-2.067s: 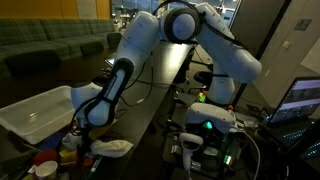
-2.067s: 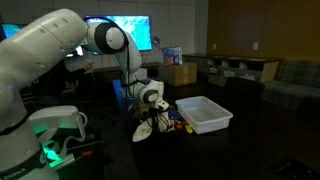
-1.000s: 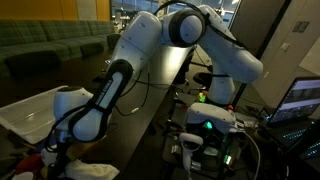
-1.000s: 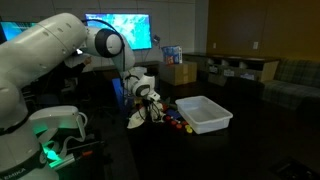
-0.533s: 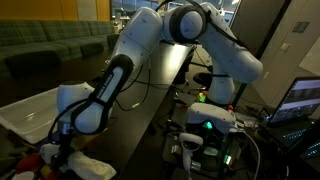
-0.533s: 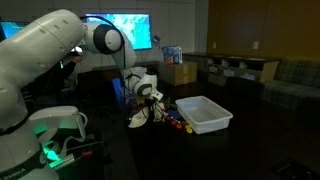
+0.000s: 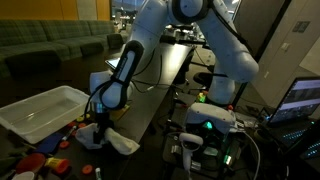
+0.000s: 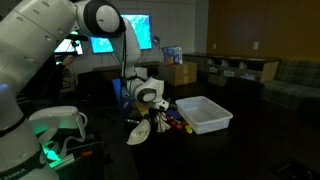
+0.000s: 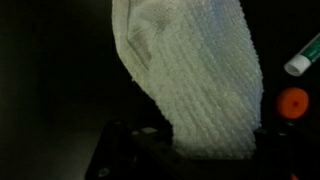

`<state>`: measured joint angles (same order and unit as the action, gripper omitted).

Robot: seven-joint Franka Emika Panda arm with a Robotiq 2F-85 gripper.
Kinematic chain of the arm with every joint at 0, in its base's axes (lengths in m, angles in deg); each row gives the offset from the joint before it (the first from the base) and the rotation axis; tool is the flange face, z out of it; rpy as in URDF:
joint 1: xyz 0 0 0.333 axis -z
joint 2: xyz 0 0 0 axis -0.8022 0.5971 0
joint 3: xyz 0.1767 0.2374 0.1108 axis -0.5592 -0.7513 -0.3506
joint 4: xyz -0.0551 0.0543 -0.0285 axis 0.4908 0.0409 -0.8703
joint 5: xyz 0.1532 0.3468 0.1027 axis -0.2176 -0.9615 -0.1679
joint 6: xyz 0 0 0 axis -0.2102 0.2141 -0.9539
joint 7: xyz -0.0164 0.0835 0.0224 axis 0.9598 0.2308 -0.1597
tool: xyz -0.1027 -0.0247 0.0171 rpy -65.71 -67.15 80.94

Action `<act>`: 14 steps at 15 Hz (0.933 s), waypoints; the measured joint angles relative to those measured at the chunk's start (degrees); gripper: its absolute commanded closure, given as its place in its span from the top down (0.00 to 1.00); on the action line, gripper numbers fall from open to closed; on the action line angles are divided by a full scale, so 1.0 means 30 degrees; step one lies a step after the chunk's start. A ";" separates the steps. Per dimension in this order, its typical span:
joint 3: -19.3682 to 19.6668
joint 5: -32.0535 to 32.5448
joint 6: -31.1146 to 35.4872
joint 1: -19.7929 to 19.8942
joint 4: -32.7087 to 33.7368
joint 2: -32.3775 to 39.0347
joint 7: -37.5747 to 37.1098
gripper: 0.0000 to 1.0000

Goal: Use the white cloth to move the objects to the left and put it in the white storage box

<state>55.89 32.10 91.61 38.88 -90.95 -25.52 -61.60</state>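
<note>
The white cloth [image 7: 122, 143] hangs from my gripper [image 7: 100, 130] with its free end trailing on the dark table. It also shows in an exterior view [image 8: 140, 132] below the gripper [image 8: 150, 114]. In the wrist view the cloth [image 9: 195, 75] fills the middle and runs down between the dark jaws [image 9: 190, 152], which are shut on it. The white storage box [image 7: 40, 110] stands beside the gripper and is also seen in an exterior view [image 8: 206, 113]. Small coloured objects [image 7: 50, 160] lie between the box and the cloth.
An orange round piece [image 9: 292, 101] and a white marker with a green end [image 9: 300, 63] lie to the right of the cloth. More small objects [image 8: 176, 122] lie by the box. The robot's base with green lights [image 7: 210, 125] stands at the table's side.
My gripper has pulled back from the pile of small objects with the cloth in it. The cloth now trails away from the objects, and the box is still uncovered.
</note>
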 measured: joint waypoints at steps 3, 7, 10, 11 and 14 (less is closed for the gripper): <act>0.0887 0.0481 0.0043 0.1237 -0.1899 -0.0934 0.0824 0.09; 0.3614 0.1383 0.0527 0.1579 -0.2653 -0.0929 0.0586 0.09; 0.5042 0.1396 0.1017 0.1788 -0.2786 -0.0357 -0.0154 0.09; 0.5445 0.1397 0.1484 0.1805 -0.2764 -0.0082 -0.0516 0.09; 0.6393 0.1398 0.3040 0.1610 -0.2184 0.1045 -0.1792 0.09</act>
<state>75.07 36.29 100.73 43.71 -97.51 -22.38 -66.97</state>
